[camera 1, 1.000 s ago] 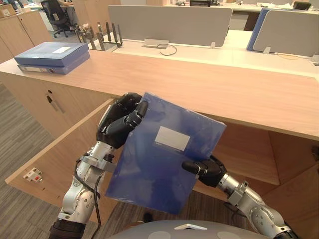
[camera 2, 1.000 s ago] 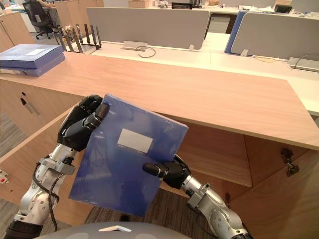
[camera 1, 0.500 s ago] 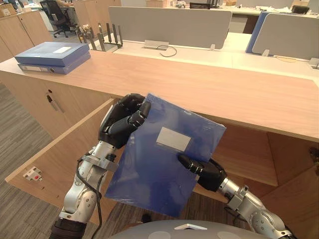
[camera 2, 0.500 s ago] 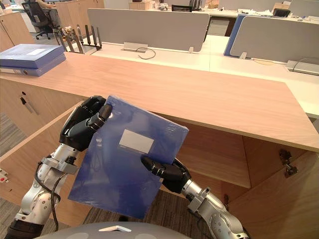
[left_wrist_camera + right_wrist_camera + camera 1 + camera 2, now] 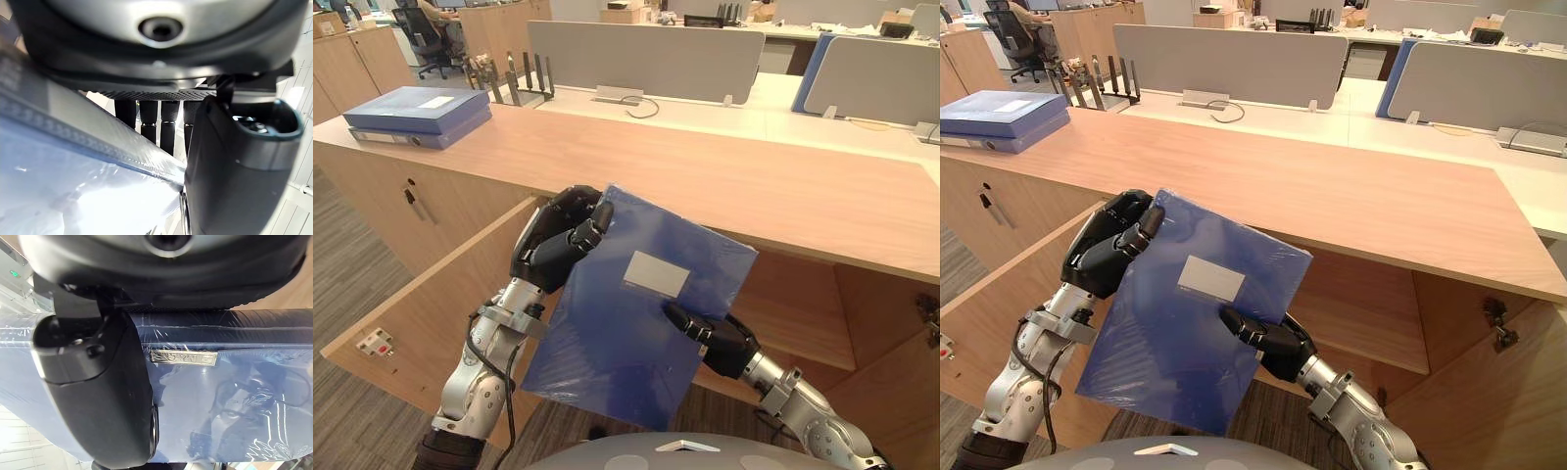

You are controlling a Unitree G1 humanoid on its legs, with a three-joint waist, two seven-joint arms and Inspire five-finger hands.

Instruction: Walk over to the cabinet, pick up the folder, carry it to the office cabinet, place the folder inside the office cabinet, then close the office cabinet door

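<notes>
Barely a shift from a second ago: the blue folder [image 5: 626,323] stays up in both hands, tilted on its corner, and the right hand [image 5: 722,345] has crept a touch further up the cover. That's all, folks.

Look at the grip. The left hand [image 5: 553,245] is clamped on the top corner, fingers [image 5: 146,122] curled over the edge and the thumb pressing the cover from the front. The right hand pinches the folder's right edge lower down; its thumb [image 5: 98,396] lies flat on the shiny wrapped cover, just below the pale label [image 5: 654,274].

Now the edges. The folder hangs in front of the open office cabinet [image 5: 793,304], and its right corner sits just under the front lip of the wooden cabinet top [image 5: 724,176] as seen from the head. The lowest corner hangs free above the carpet [image 5: 352,264], touching nothing.

Room to move? The left door [image 5: 411,313] stands swung wide out toward the robot, beside the left arm. The right door [image 5: 901,392] is open too, low on the right. Between them, behind the folder, the cabinet gapes, with a wooden shelf [image 5: 803,338] inside.

Up on the cabinet top, far left and well apart from the action, lies a stack of blue binders [image 5: 416,110]. Beyond it run grey desk screens [image 5: 646,54].
</notes>
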